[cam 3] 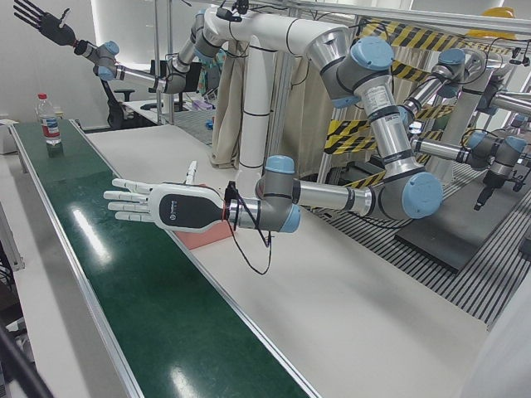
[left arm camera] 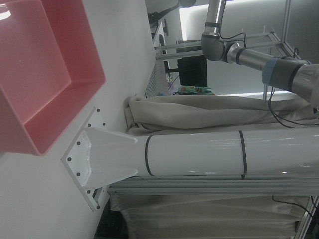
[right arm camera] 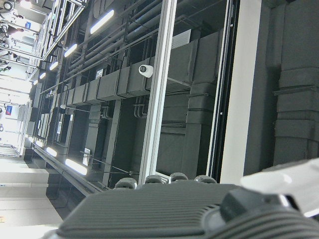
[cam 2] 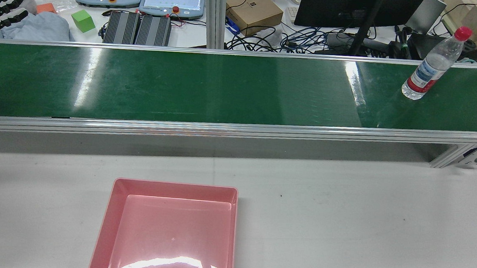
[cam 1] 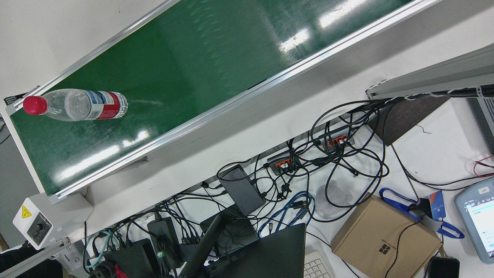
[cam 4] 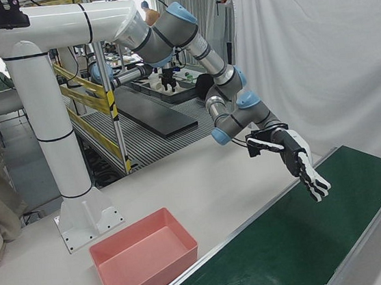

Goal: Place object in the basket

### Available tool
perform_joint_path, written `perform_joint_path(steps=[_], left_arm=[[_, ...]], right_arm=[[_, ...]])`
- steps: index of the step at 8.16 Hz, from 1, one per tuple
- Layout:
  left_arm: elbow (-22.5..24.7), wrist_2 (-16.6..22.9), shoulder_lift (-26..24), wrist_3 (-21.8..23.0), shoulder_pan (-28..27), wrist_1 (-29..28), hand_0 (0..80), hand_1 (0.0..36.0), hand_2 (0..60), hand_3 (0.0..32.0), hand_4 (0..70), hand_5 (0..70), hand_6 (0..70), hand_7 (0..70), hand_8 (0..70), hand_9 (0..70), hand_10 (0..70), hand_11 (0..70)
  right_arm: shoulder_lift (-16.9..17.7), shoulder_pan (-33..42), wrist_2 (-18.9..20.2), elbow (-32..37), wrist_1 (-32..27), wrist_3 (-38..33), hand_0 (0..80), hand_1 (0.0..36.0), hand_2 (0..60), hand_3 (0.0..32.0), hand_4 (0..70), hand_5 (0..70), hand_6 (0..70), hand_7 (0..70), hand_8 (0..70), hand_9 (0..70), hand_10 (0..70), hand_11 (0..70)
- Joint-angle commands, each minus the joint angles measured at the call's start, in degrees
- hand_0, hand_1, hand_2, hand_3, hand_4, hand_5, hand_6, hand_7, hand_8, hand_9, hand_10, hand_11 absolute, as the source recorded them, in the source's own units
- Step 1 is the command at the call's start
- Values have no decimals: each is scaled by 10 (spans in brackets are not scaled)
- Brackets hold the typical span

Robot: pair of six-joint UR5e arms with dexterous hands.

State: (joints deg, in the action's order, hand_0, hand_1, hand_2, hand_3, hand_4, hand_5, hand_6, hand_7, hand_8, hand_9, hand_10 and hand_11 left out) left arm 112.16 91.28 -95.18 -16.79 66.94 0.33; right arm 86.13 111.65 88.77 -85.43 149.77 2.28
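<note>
Clear plastic water bottle with red cap and red-and-white label stands upright on the green conveyor belt, close to the belt's right end as the rear view shows it, nearer the far rail than the near one. Nothing touches it. Pink basket sits on the white bench at the bench's near edge in the rear view, left of centre, well apart from the bottle; its inside looks bare. Left hand hangs level above the belt towards the belt's left end, fingers stretched out flat and spread, holding nothing; the rear view catches only its fingertips at the far left edge. Right hand is raised high in the air above the bottle's end of the belt, fingers splayed wide, nothing in it, well clear of the bottle below. Left hand view shows the basket's corner and the arms' white pedestal bolted to the bench just beside it.
</note>
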Motion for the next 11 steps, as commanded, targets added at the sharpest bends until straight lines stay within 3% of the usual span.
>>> perform_joint_path(steps=[1, 7, 11], left_arm=[[-1, 0, 3, 0, -1, 0, 419, 0, 0, 0, 95, 68, 0, 0, 14, 9, 38, 57], [-2, -12, 3, 0, -4, 3, 449, 0, 0, 0, 100, 54, 0, 0, 14, 8, 40, 62], [1, -13, 3, 1, -4, 2, 427, 0, 0, 0, 101, 57, 0, 0, 13, 8, 41, 61]], right_arm=[[0, 0, 0, 0, 0, 0, 0, 0, 0, 0, 0, 0, 0, 0, 0, 0, 0, 0], [0, 0, 0, 0, 0, 0, 0, 0, 0, 0, 0, 0, 0, 0, 0, 0, 0, 0], [0, 0, 0, 0, 0, 0, 0, 0, 0, 0, 0, 0, 0, 0, 0, 0, 0, 0]])
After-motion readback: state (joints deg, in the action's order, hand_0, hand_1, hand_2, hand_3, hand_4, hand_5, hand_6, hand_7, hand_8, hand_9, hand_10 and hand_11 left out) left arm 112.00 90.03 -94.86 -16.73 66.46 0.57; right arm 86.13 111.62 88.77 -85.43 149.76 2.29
